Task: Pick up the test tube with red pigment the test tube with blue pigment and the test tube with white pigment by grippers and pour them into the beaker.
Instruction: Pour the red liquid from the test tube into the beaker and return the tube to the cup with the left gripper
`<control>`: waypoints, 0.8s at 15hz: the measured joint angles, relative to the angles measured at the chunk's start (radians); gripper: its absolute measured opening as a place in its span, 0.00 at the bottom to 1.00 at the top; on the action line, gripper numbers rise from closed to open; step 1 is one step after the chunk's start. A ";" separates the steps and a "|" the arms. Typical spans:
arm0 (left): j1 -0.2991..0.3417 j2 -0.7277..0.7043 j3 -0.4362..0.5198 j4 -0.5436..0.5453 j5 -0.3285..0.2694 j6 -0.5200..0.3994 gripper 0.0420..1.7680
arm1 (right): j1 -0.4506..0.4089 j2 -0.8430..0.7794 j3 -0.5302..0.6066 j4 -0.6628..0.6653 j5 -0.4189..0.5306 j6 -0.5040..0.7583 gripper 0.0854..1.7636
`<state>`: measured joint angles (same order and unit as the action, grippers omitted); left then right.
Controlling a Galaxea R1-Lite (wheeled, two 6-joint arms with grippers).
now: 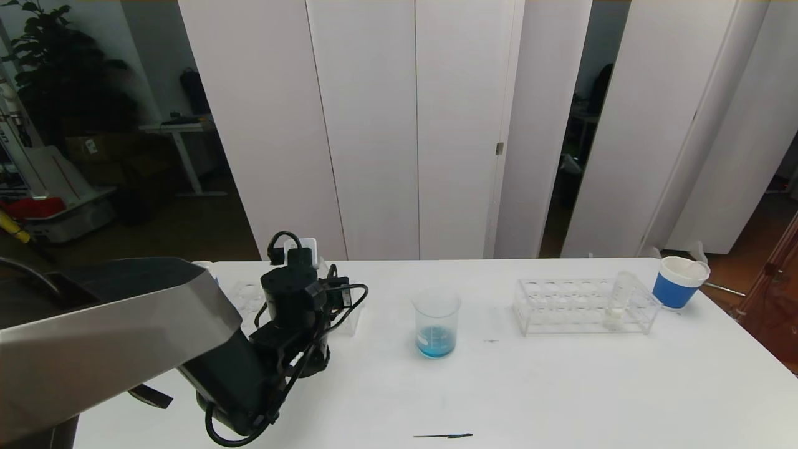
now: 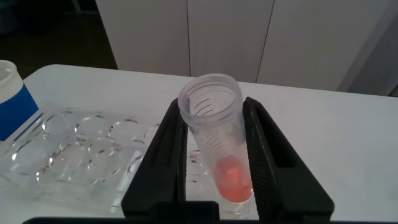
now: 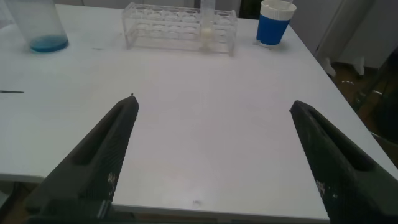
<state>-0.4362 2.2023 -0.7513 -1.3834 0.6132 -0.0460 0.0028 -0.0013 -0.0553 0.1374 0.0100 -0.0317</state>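
Black and cable-wrapped, the left tool (image 1: 298, 349) sits lowest in the head view at the left end of the white table (image 1: 561, 386), over a clear plastic rack (image 2: 74, 155) with round wells. Its two flat matte fingers (image 2: 163, 155) are clamped on a slim clear round-bottomed tube (image 2: 214, 137) with orange-red liquid pooled at its base and fine graduation lines printed down its wall; the markings are too small to read. A white-and-blue paper cup (image 2: 9, 99) stands just beyond that rack.

At the table's middle stands the small clear glass beaker (image 1: 436, 321) with a pouring lip, a white mark on its side and a shallow layer of cyan-blue liquid in the bottom. Well apart on the right is a second clear acrylic tube rack (image 1: 583, 305), and in its right end leans the slim clear tube with pale cream-white pigment (image 1: 619, 299) at its base. A second blue paper cup with a white rim (image 1: 678, 282) stands just beyond the rack.

The right tool (image 3: 214, 155) hangs above the table's near right edge, its dark wedge-shaped fingers spread wide with nothing between them.
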 joint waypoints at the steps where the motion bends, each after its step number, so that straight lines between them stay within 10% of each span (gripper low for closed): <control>1: -0.001 -0.022 0.000 0.007 -0.007 0.012 0.35 | 0.000 0.000 0.000 0.000 0.000 0.000 0.99; 9: -0.006 -0.206 -0.027 0.084 -0.128 0.131 0.32 | 0.000 0.000 0.000 0.000 0.000 0.000 0.99; 12: -0.011 -0.290 -0.051 0.160 -0.319 0.151 0.32 | 0.000 0.000 0.000 0.000 0.000 0.000 0.99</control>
<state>-0.4468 1.9123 -0.8019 -1.2238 0.2947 0.1053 0.0028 -0.0013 -0.0553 0.1374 0.0104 -0.0317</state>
